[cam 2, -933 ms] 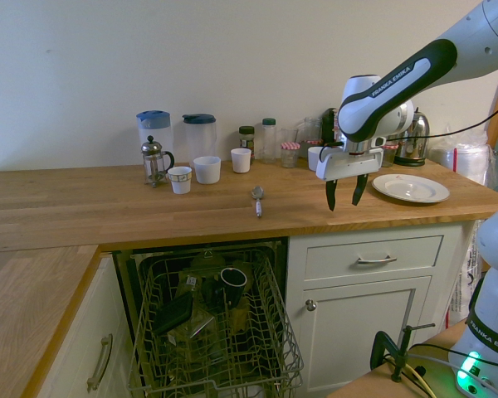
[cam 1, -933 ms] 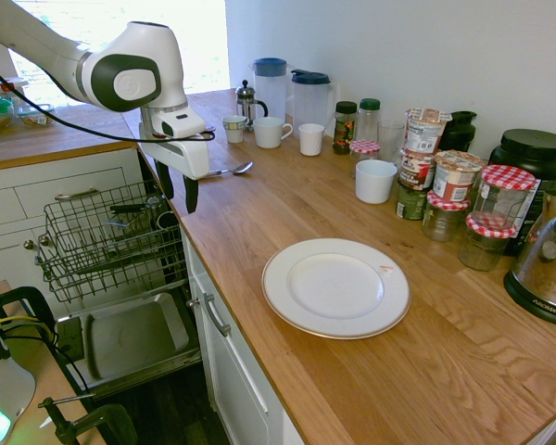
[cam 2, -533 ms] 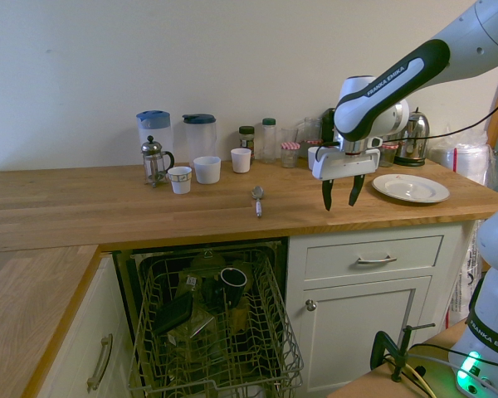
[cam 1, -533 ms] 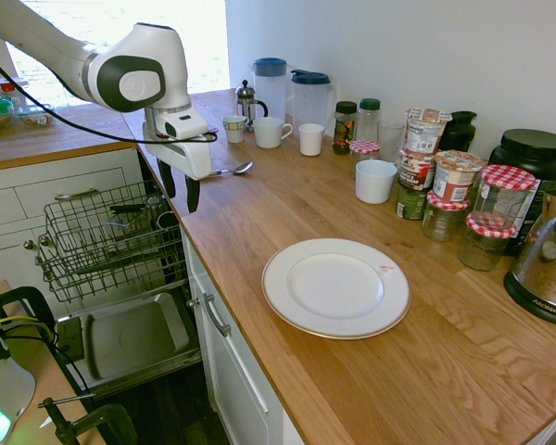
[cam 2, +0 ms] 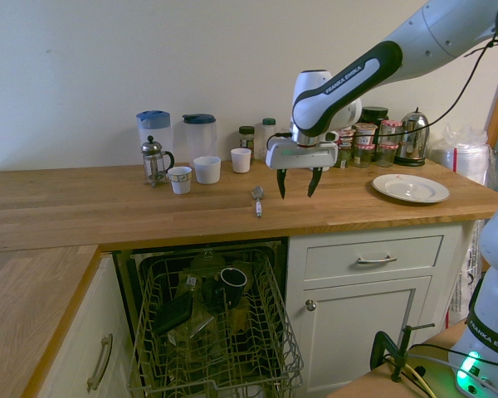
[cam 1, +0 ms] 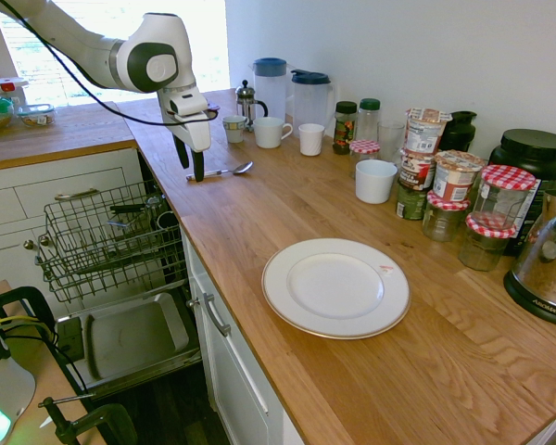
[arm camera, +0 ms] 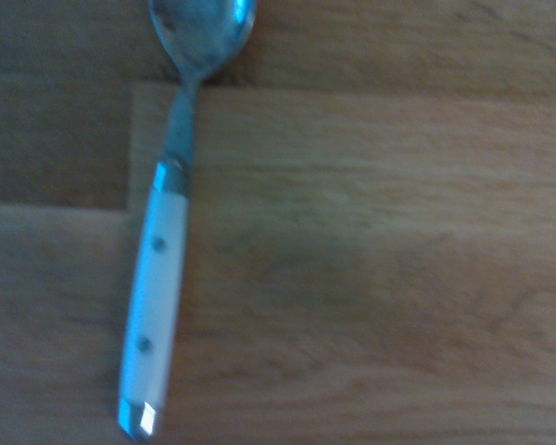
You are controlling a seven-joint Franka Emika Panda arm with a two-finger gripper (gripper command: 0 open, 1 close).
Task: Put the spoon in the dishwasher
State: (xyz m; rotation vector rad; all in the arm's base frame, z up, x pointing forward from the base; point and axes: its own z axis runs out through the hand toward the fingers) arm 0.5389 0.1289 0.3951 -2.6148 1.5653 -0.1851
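Working left to right across the second exterior view, I see the built-in dishwasher with its grey wire rack basket (cam 2: 216, 323) pulled out under the wooden bench (cam 2: 83, 211), already crowded with a dark mug and other pieces. Above it, near the bench's front edge, lies the small shiny metal spoon with an oval bowl and a pale riveted handle (cam 2: 257, 199), flat on the wood. Just to its right hangs my white arm's two-finger gripper (cam 2: 296, 184), pointing straight down, jaws spread wide and holding nothing, clear of the surface.

My worries from here: the spoon lies flat and thin, so if I come down off-centre the jaws may close on wood or skid the spoon toward the edge, where it would drop uncontrolled into the rack or onto the door. In the wrist view the spoon (arm camera: 162, 269) sits off to one side, so I judge I am not yet aligned. A pinch across the slick handle could also let it pivot.
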